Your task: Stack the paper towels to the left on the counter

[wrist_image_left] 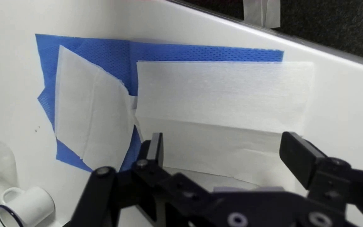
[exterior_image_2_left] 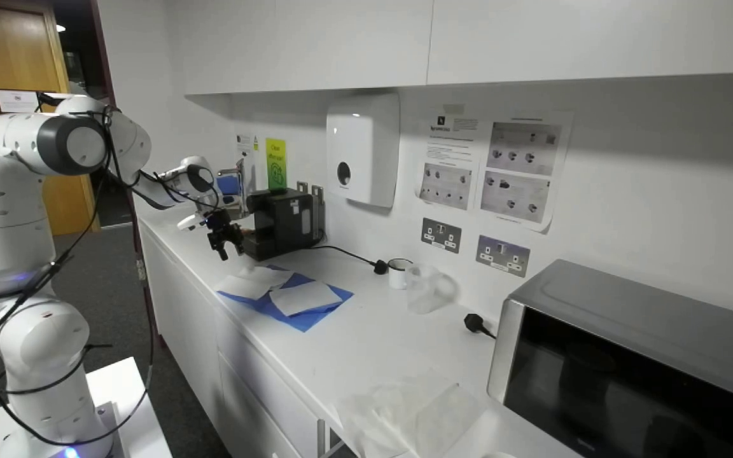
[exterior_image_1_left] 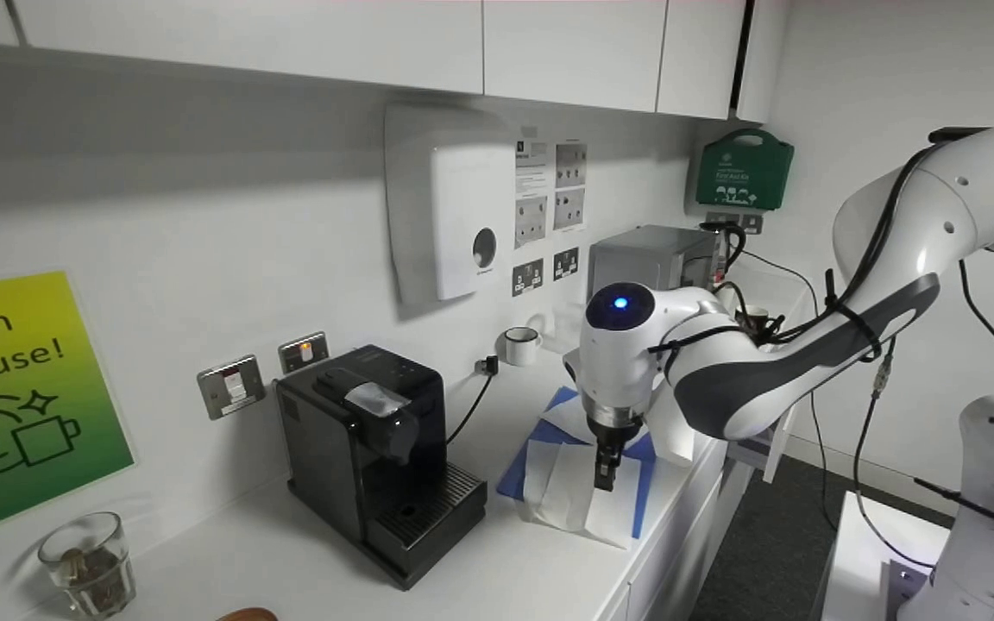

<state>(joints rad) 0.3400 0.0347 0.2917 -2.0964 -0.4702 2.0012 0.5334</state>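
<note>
My gripper (wrist_image_left: 224,149) hangs wide, nothing pinched, I'd guess to straddle the white paper towels (wrist_image_left: 222,94) at twelve o'clock in the wrist view. They lie partly over blue sheets (wrist_image_left: 118,58), maybe the stack's base tbh.

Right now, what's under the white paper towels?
Blue sheeting, spread on the counter, shows past some edges of the white paper towels. Whether it runs unbroken beneath them, or anything else lies there, can't be seen: the towels cover it.

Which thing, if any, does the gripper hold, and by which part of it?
Nothing is held: the gripper stands open, and the white paper towels lie below.
</note>
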